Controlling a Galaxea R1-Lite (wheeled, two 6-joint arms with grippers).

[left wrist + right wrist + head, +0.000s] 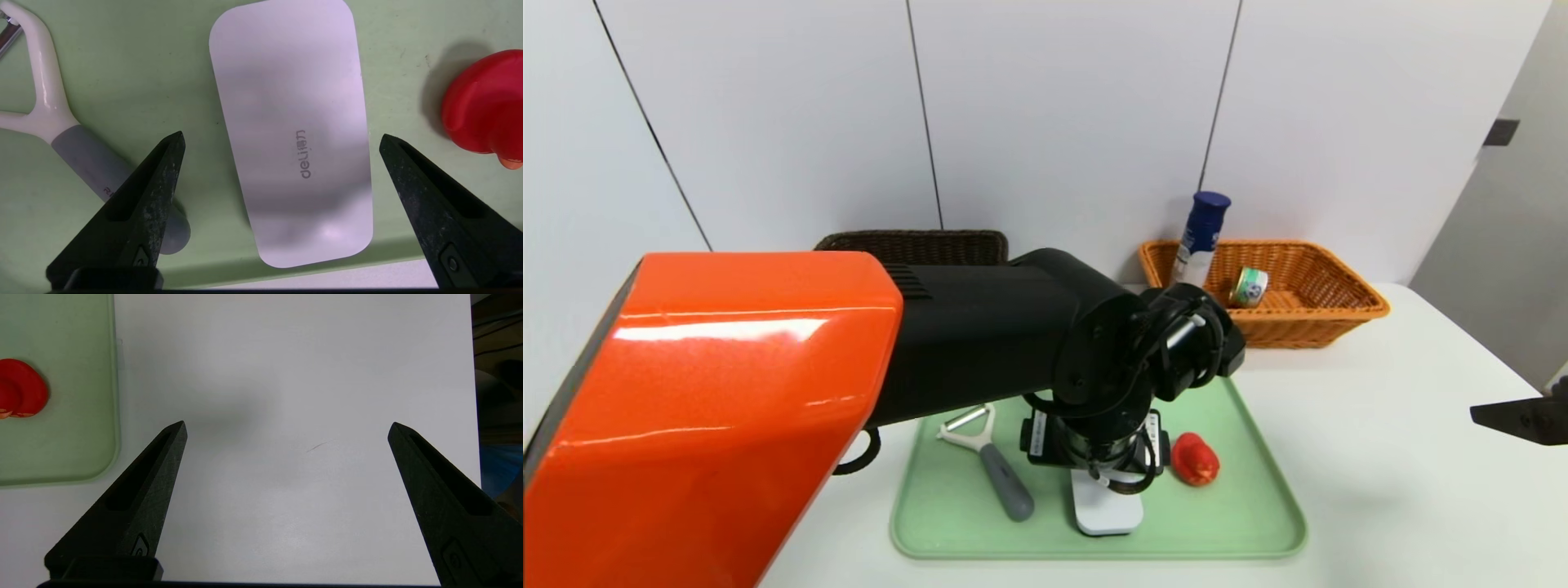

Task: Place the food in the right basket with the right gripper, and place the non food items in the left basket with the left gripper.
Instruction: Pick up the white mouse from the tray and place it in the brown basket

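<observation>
The dark-blue bottle (1201,237) and the tin can (1249,287) sit in the orange-tan right basket (1339,314). On the green tray (1241,514) lie the white peeler with its grey handle (996,461), the flat white case (1104,510) and the small red object (1195,459). My left gripper (282,139) hangs open just above the white case (294,130), one finger on each side, with the peeler (61,130) and the red object (486,102) beyond them. My right gripper (286,426) is open over bare table, right of the tray. The dark left basket (915,245) is mostly hidden behind my left arm.
The white table (1405,457) stretches right of the tray, where part of my right gripper (1523,416) shows at the edge. A white panelled wall stands close behind both baskets. The table's right edge (474,416) is near my right gripper.
</observation>
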